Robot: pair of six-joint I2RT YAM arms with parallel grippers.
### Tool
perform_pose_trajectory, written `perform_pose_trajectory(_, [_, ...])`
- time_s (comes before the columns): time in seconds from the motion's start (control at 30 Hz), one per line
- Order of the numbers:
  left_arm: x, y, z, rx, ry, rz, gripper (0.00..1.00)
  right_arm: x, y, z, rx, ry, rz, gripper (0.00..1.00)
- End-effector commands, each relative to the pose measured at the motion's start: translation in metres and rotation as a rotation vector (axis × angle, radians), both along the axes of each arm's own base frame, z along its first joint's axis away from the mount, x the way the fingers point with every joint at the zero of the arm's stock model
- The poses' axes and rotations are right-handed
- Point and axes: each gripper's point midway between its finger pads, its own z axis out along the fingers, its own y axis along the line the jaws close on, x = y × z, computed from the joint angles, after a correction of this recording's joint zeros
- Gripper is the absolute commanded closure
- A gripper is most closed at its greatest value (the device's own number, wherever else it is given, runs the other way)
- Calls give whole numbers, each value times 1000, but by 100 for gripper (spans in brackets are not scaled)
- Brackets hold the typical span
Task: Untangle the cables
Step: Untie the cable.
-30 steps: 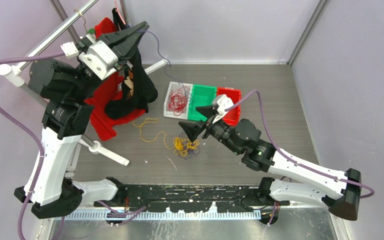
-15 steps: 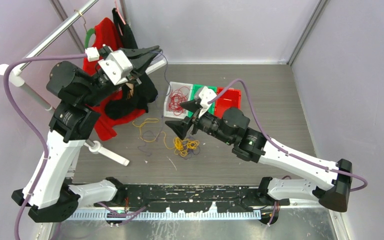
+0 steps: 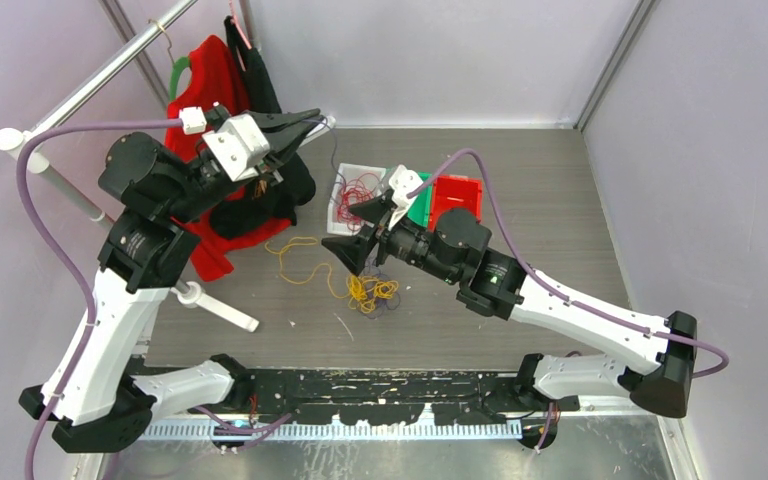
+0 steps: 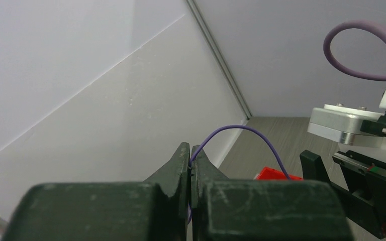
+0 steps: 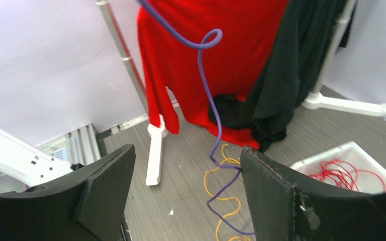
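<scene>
My left gripper is raised near the clothes rack and shut on a thin purple cable, which arcs out from its tips. That purple cable hangs down in curls to the floor between the open fingers of my right gripper, touching neither clearly. My right gripper hovers above the table. A loose yellow cable and a yellow and dark tangle lie below it. Red cables sit in the white bin.
A red bin stands right of a green bin that the right wrist partly hides. Red cloth and black cloth hang on the white rack, whose foot rests on the table.
My left gripper has come down and right with the purple cable. My right gripper has moved left toward the hanging cable, its jaws narrowing a little.
</scene>
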Motion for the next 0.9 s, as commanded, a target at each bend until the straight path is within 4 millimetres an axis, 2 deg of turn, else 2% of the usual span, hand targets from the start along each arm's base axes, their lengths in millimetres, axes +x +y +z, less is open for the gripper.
perform_pose_trajectory(0.0, [-13,4,12,-26,-34,-19,100,22,-21,14,14,18,-161,18])
perform_pose_trajectory(0.1, [-13,5,12,-26,-35,-16,100,33,-41,2,-21,44,-256,17])
perform_pose_trajectory(0.17, [-12,4,10,-23,-33,-15,100,33,-52,-7,-27,50,-275,16])
perform_pose_trajectory(0.4, [-10,8,12,-34,-40,6,100,18,-73,-12,-21,46,-243,14])
perform_pose_trajectory(0.57, [-11,7,8,-31,-30,-2,100,-11,-63,4,38,15,-71,14])
perform_pose_trajectory(0.7, [-11,6,6,-32,-20,-6,100,-21,-42,10,41,15,39,14])
perform_pose_trajectory(0.8, [-11,6,5,-32,-18,-4,100,-21,-28,15,44,11,76,15])
perform_pose_trajectory(0.87, [-12,7,5,-34,-16,-6,100,-10,-23,17,39,6,38,17])
